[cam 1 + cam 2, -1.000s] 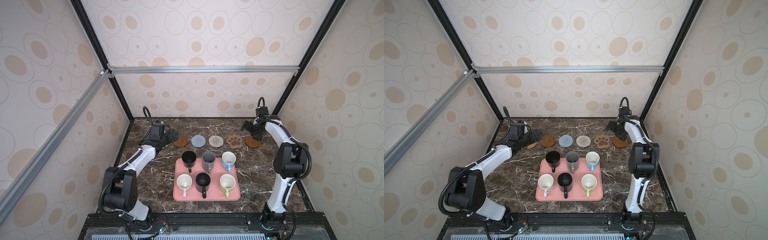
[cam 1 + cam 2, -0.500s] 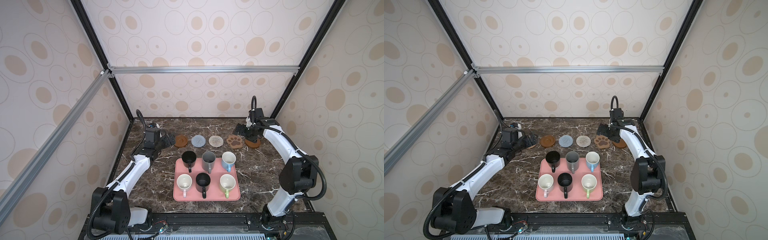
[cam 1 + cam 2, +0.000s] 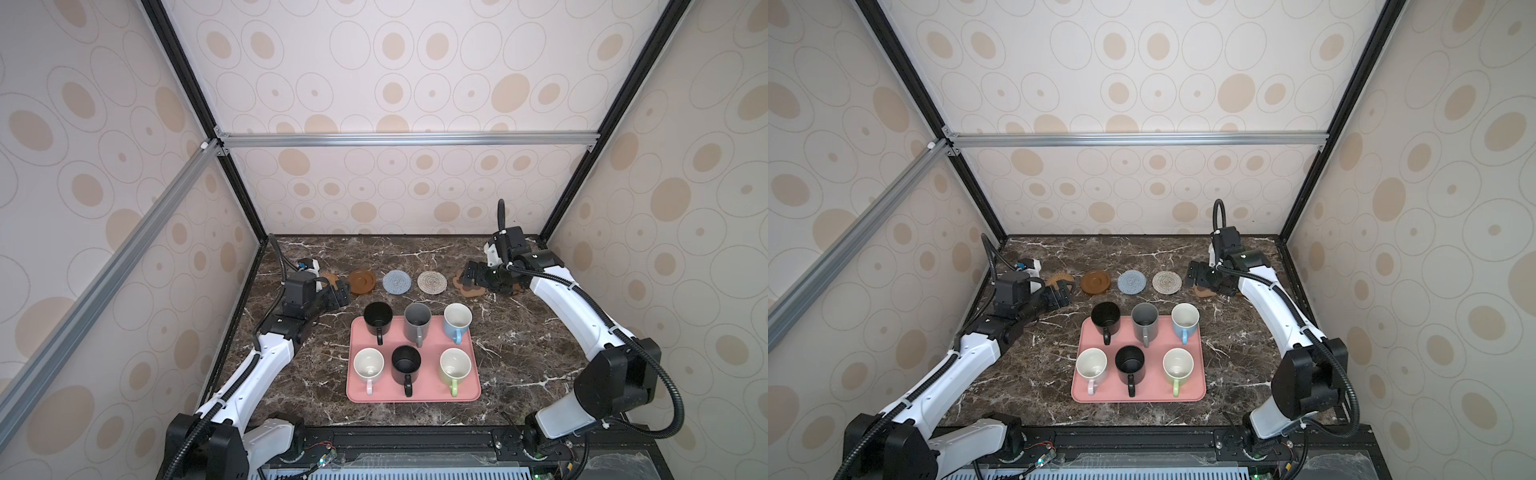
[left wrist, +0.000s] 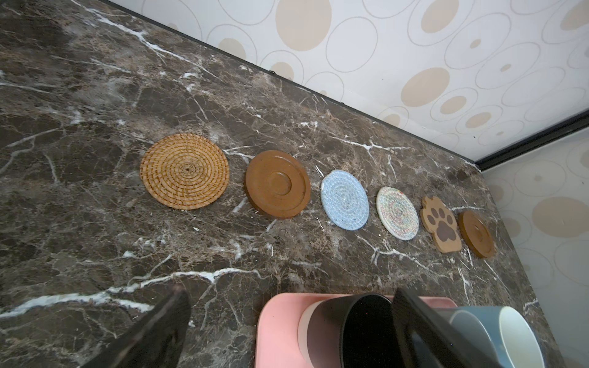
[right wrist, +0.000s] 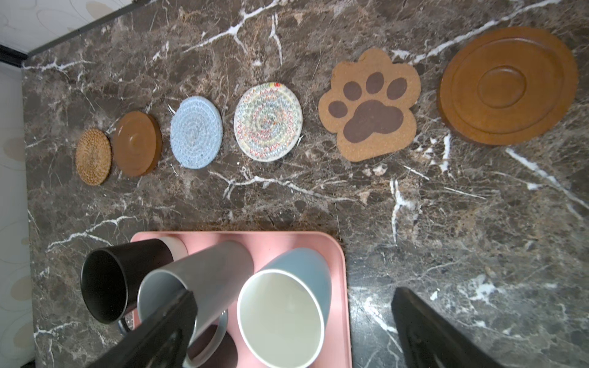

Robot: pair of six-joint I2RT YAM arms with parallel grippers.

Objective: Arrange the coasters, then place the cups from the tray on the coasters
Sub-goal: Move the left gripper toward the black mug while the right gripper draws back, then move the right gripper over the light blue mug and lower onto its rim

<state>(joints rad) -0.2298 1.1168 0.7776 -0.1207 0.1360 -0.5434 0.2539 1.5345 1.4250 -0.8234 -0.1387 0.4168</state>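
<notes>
**A:** How far along do you reckon you are?

**B:** I'd say the first half is done. Your coasters [image 3: 1131, 282] sit flat in one neat row along the back of the worktop [image 3: 519, 332]. In order they're the rattan disc [image 4: 185, 171], brown disc [image 4: 278, 184], blue round [image 4: 345, 204], cream round [image 4: 397, 212], paw [image 4: 441, 224] and second brown disc [image 4: 476, 233]. None overlap as far as I can tell, and the right wrist view shows a strip of marble between each pair.

**A:** And the cups?

**B:** Not one is on a coaster yet. All six stand upright on the tray [image 3: 415, 398], which sits just in front of the row. The black cup [image 3: 377, 318], grey cup [image 3: 417, 321] and blue cup [image 3: 457, 321] are at the back. The pink cup [image 3: 368, 365], second black cup [image 3: 406, 364] and green cup [image 3: 455, 365] are in front, and every handle points to the front edge. So you've got six placements left.

**A:** What are the hands doing?

**B:** Both are spread wide and empty. Your left hand [image 3: 340, 293] hangs just in front of the rattan disc, near the tray's back corner, touching nothing I can see. Your right hand [image 3: 470, 275] hovers over the paw in both top views. Its wrist view shows the paw lying clear, with nothing between the fingers. My guess is a back-row cup comes next. They're packed close, so watch the neighbours.
</notes>
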